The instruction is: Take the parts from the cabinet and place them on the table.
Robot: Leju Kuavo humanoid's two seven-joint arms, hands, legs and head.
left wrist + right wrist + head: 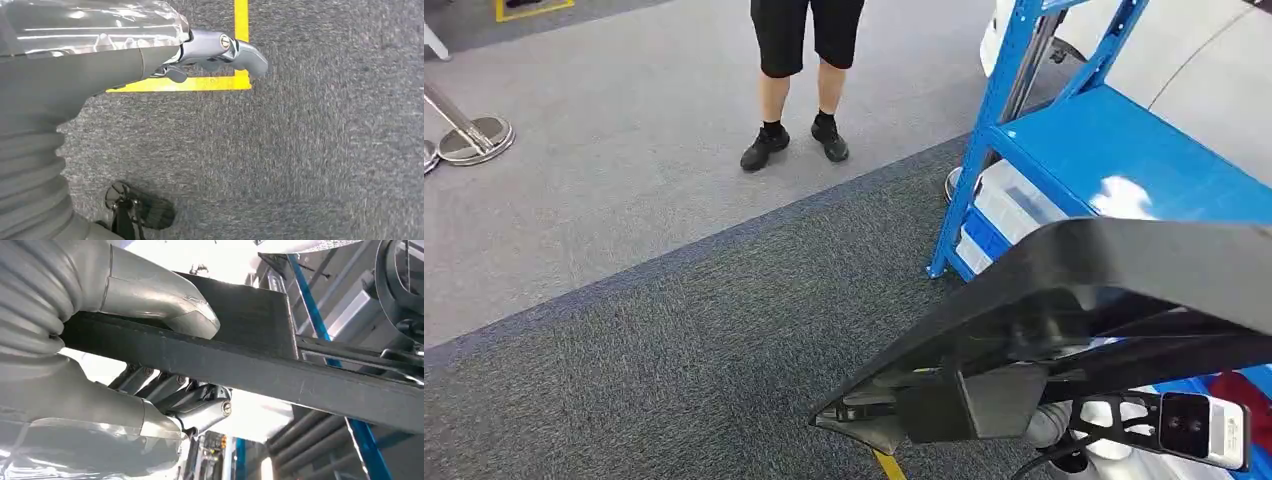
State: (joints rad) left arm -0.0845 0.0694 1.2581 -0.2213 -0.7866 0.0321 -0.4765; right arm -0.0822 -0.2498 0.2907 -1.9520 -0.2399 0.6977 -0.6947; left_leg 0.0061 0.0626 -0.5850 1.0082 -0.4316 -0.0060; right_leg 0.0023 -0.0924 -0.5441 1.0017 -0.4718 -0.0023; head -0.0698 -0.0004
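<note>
Left hand [210, 52]: grey ribbed cover at the wrist, glossy silver shell, blue-grey fingers with one round screw head at a knuckle. Right hand [165, 365]: same ribbed grey cover, smooth silver thumb, dark metal fingers, several visible screws on the fingers.
</note>
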